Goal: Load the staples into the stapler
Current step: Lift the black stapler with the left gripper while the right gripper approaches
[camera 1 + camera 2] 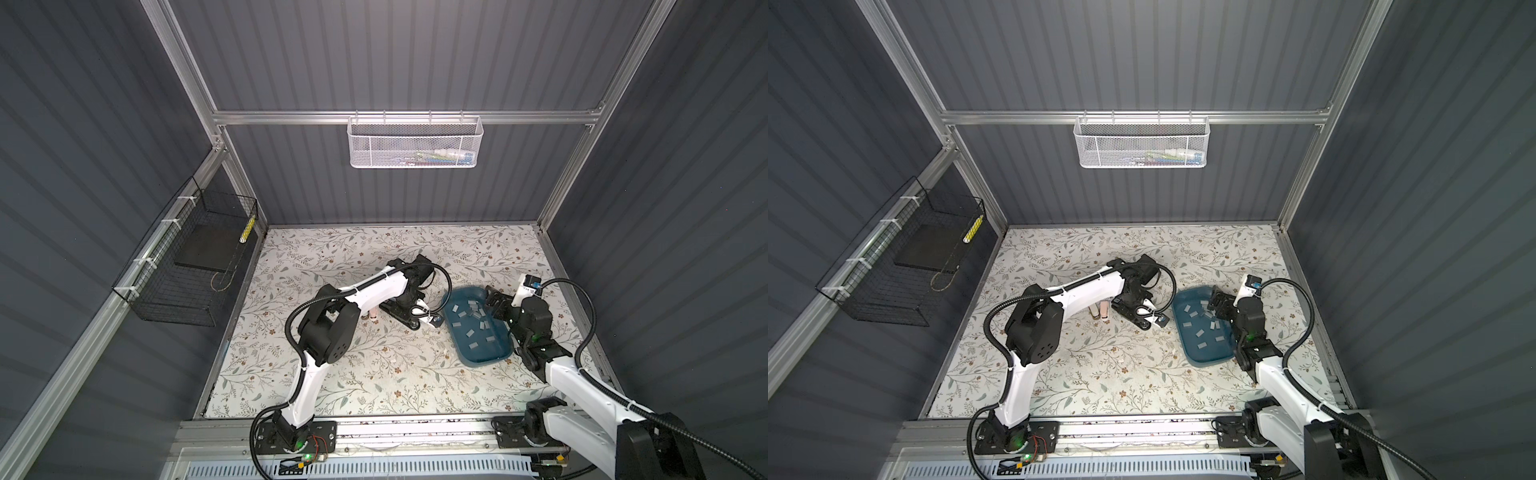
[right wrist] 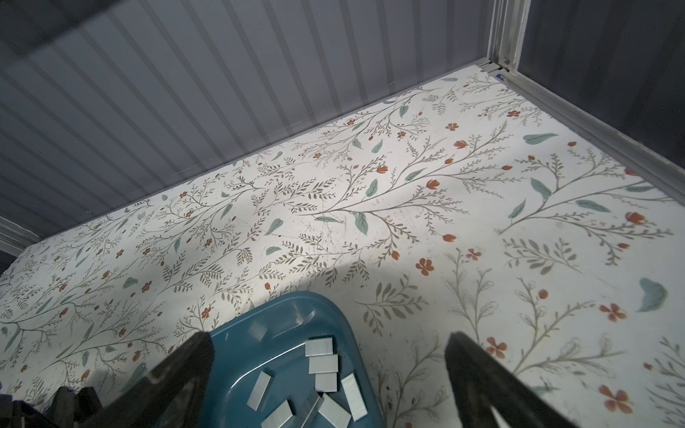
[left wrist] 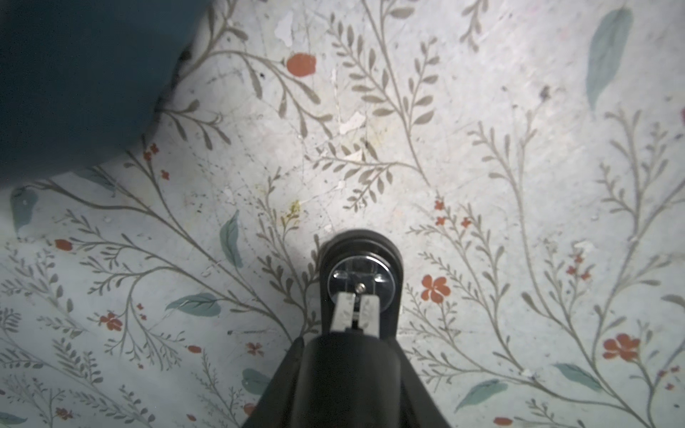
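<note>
Blue tray (image 1: 484, 365) on our floral table (image 1: 365, 374), grey staples (image 2: 320, 365) scattered inside it, our right tool (image 2: 329, 339) spread wide over its far end, our left tool (image 1: 417, 309) at the black stapler (image 1: 399, 318) beside the tray, grip we cannot tell, white mesh basket (image 1: 415, 143) farthest back
</note>
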`<state>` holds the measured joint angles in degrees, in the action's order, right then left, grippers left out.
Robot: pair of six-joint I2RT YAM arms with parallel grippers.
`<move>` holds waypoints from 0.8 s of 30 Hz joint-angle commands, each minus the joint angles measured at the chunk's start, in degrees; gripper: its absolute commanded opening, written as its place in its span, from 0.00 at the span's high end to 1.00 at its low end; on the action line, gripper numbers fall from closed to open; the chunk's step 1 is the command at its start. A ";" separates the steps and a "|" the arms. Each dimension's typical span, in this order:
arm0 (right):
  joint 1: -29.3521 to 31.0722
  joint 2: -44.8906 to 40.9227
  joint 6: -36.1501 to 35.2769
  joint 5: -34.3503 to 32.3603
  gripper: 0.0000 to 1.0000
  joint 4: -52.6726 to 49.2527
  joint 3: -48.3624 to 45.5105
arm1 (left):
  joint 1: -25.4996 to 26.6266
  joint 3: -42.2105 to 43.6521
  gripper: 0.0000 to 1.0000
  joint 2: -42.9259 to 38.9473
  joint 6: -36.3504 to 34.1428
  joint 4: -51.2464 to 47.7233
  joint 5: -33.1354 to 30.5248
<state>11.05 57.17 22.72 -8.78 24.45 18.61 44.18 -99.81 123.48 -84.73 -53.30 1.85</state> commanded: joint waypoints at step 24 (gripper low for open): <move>0.20 -3.23 4.04 2.44 0.03 -16.92 11.52 | -5.56 -5.32 1.00 -5.52 5.82 -2.82 12.19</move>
<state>11.05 56.69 24.47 -8.75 15.14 25.19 39.86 -104.36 124.53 -82.28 -57.84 8.43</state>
